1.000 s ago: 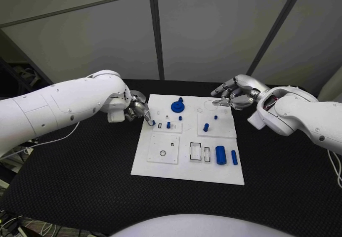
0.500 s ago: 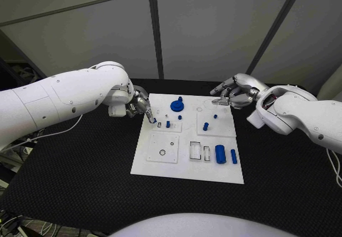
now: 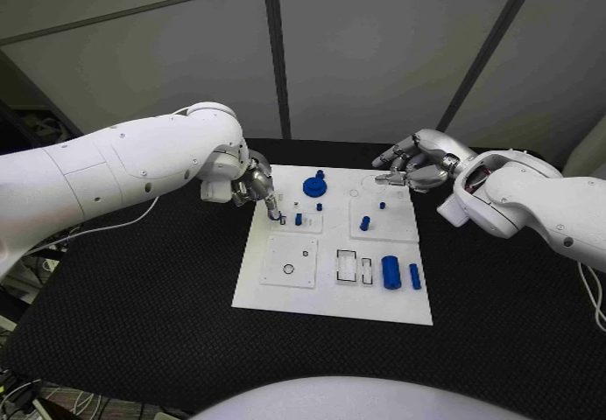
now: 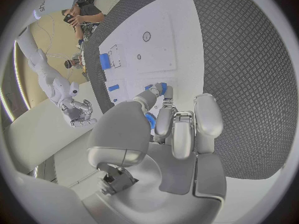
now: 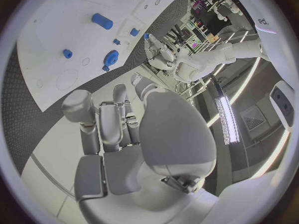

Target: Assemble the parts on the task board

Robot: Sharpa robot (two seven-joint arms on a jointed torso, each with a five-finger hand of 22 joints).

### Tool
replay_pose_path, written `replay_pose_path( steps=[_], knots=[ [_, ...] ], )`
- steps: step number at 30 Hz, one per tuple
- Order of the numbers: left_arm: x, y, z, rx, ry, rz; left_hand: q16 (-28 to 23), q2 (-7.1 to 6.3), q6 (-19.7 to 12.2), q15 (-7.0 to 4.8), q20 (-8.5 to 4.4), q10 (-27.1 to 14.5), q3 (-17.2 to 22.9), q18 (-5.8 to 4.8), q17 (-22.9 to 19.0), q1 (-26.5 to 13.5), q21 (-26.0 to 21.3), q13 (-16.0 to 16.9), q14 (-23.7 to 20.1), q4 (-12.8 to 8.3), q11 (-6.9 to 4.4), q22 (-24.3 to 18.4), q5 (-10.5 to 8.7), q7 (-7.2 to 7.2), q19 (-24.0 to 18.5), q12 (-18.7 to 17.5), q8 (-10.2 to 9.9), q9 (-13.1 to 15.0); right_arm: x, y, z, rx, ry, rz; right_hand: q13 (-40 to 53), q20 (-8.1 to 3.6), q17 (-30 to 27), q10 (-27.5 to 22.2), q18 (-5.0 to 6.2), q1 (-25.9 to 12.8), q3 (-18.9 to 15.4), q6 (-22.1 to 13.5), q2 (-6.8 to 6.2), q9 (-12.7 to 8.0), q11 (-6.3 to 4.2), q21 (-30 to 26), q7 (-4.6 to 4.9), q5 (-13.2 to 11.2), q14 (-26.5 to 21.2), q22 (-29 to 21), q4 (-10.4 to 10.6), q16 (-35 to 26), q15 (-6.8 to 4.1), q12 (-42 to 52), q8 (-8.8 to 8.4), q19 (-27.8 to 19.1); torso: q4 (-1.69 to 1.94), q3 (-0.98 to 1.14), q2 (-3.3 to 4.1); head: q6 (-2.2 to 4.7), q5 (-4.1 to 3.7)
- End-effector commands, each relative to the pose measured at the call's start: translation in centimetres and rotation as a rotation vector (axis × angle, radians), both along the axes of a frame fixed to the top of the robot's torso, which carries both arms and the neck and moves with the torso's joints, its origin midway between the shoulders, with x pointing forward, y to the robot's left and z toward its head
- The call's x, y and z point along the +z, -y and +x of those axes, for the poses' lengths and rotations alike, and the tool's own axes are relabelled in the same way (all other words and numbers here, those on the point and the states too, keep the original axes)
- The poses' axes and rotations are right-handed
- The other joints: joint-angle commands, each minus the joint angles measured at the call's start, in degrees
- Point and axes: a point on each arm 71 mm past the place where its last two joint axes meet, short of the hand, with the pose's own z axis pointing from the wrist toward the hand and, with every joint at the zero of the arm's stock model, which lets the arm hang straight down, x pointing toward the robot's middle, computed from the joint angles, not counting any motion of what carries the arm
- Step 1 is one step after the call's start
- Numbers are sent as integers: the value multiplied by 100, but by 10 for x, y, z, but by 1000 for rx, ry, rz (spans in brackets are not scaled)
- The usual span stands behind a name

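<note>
Task board [image 3: 285, 293] on black table [image 3: 139, 289]; left fingers [image 3: 265, 203] pinch blue part [image 4: 163, 88], right fingers [image 3: 402, 168] curled empty.

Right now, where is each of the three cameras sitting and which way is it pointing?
Head view: on the robot's head, looking down at the task board; both arms enter, left hand, right hand.
Left wrist view: behind the left hand, facing the board; a small blue part shows at its fingertips.
Right wrist view: behind the right hand, facing the board.
Shared: all show the board; both wrist views show the opposite hand.
</note>
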Motion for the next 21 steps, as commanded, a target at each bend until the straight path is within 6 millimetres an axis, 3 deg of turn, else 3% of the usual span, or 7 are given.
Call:
replay_pose_path(
  steps=[1,11,16,21],
  knots=[
    [0,0,3,-2,-27,34,14,19,9,-42,-18,-8,398,-616,1509,-120,-27,-14,605,502,-54,299,-22,-36,-21,14,824,3863,2,-1,0,0,12,4,-6,-14,136,6,-9,2,19,-20,30,0,-1,22,-1,33,92,10,3,-25,10,25,4,-14,-1,4,-1,-9,2],
    [-4,9,9,-22,-61,69,14,51,25,-49,-24,0,399,-616,1509,-99,-31,-1,605,532,-67,305,-21,-59,-23,32,831,3952,3,-2,0,2,13,5,-6,-14,136,6,-9,2,19,-20,30,0,-1,22,-1,33,92,10,3,-25,10,25,4,-14,-2,1,-2,-16,7],
    [-4,13,11,-31,-72,77,14,-32,68,-47,-25,-52,327,-565,1509,-143,-268,-75,605,561,-71,178,-22,-66,-150,-17,842,4013,3,-3,0,2,13,6,-12,-14,135,5,-8,-1,20,-18,30,1,-1,19,-1,35,92,8,6,-28,10,23,4,-16,0,-4,0,-19,4],
    [-4,17,13,-31,-59,88,14,-8,80,-50,-26,-74,329,-560,1509,-147,-293,-107,605,585,-77,167,-21,-74,-164,-40,835,4029,3,-4,0,3,14,6,-12,-14,135,5,-8,-1,20,-18,30,1,-1,19,-1,35,92,8,6,-28,10,23,4,-16,2,-4,0,-28,6]
  ],
)
